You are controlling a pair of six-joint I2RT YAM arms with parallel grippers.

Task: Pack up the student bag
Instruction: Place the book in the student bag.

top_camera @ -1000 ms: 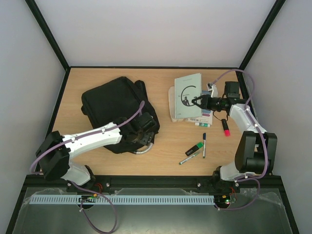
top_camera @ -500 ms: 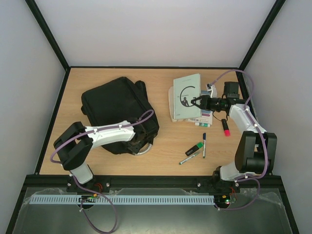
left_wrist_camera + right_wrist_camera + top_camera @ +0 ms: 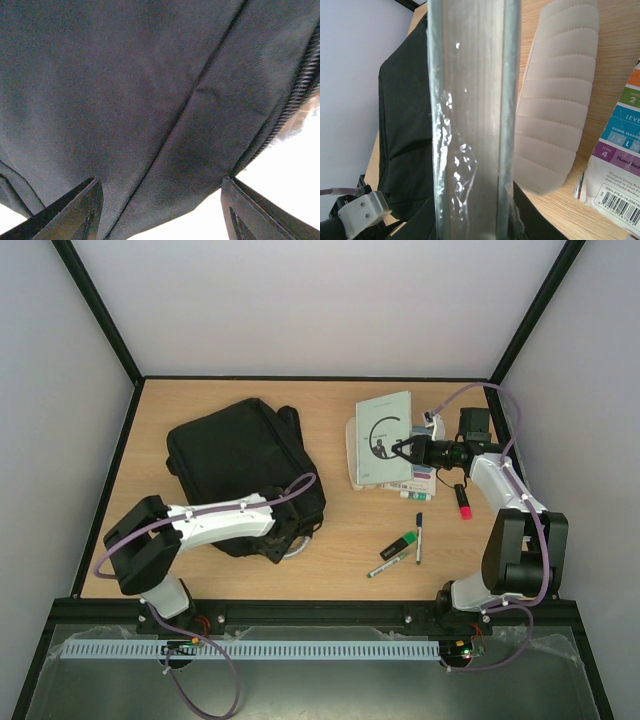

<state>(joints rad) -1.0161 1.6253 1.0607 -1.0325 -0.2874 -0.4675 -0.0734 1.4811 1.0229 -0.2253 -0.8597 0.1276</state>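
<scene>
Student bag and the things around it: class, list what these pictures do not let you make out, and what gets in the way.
- Zip of the bag, left wrist view: only a short stretch shows at the frame edge; open or closed unclear.
- Cover of the book, right wrist view: held edge-on in the right hand.
- Print on the pens, top view: too small to read.

School stuff all over the right half of the wooden table (image 3: 220, 400)
A pale green book (image 3: 385, 437) is held up over another book, with a quilted white pencil case (image 3: 560, 95) just beside it. A red marker (image 3: 464, 502) sits further right. Nearer the front edge, a green highlighter (image 3: 402, 544), a dark-capped pen (image 3: 418, 537) and a thin pen (image 3: 384, 566) lie close together.
</scene>
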